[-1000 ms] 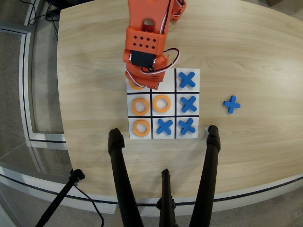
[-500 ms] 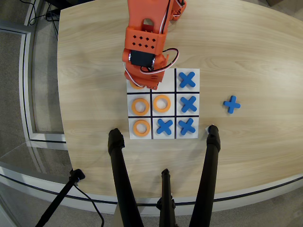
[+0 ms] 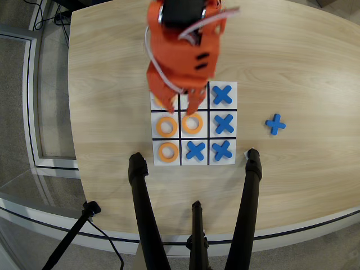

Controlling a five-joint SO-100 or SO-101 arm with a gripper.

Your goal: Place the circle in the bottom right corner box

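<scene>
The circle (image 3: 192,123) nearest the arm lies flat in the board's centre cell in the overhead view, an orange ring with a round hole, nearly filling its square. It looks light, thin and rigid, probably plastic or printed, so weight should be no trouble; the difficulty is its low profile on a smooth white board (image 3: 230,85), where it may skate sideways if nudged instead of gripped. The best hold, I judge, is across the band itself: one finger down through the hole, the other outside the rim, pinching one side of the ring. Two more rings sit at 9 o'clock (image 3: 166,126) and 7 o'clock (image 3: 168,151) of the centre, and what seems a fourth shows only as an orange sliver under the arm at about 11 o'clock.

The bottom right corner box (image 3: 223,150) as this view shows it already holds a blue X (image 3: 223,149) (so the sentence's "bottom right" may mean another corner, seen from the robot's side).

The orange arm (image 3: 180,48) reaches in from 12 o'clock, wrist pitched steeply down over the board's top row. The pincer (image 3: 179,106) has its fingers apart, tips low above the board, one just at the 12 o'clock edge of the centre ring; nothing is held. The board rests on a pale wood surface (image 3: 101,67).
</scene>
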